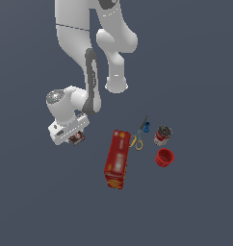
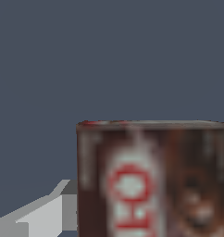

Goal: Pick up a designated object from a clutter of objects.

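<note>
The small dark red and black box (image 1: 77,138) with white markings sits under my white hand at the exterior view's left, apart from the other objects. In the wrist view the box (image 2: 151,180) fills the lower right, close to the camera, with one grey finger (image 2: 44,213) beside it. My gripper (image 1: 74,137) appears shut on the box, its fingertips mostly hidden by the hand. The clutter lies to the exterior view's right: long red carton (image 1: 116,159), yellow-handled scissors (image 1: 137,139), small blue piece (image 1: 146,128), red-labelled can (image 1: 162,135), red cup (image 1: 164,157).
The arm's white links (image 1: 89,53) rise above the hand at the top of the exterior view. The surface is a plain dark grey-blue floor (image 1: 195,211).
</note>
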You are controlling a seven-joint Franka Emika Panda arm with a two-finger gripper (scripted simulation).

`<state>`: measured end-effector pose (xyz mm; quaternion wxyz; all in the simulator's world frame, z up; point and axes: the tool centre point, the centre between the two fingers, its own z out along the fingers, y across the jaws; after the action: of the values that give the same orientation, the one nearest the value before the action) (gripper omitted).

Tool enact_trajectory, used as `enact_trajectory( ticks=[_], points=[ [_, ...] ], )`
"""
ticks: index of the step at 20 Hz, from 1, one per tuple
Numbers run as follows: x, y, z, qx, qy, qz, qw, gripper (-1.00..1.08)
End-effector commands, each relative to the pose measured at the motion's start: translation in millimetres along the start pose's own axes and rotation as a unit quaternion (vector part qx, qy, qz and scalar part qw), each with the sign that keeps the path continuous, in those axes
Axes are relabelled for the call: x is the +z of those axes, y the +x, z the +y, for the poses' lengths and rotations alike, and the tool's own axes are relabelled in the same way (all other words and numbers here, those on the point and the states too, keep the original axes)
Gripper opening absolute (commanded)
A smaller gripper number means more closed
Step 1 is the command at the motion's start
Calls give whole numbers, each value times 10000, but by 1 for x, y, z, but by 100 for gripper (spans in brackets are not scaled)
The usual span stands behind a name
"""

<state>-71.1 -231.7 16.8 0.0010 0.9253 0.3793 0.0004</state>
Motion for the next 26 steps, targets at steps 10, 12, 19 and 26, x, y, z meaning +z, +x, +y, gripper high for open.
enact_trajectory(
  ticks=[10,12,19,26],
  points=[
    [-22,24,-22,-5,0,-6,10000,-100],
    [-32,34,-30,-5,0,-6,10000,-100],
    [-76,83,-73,-9,-3,-20,10000,-100],
    [-128,139,-121,-12,-2,-25,10000,-100]
  ],
)
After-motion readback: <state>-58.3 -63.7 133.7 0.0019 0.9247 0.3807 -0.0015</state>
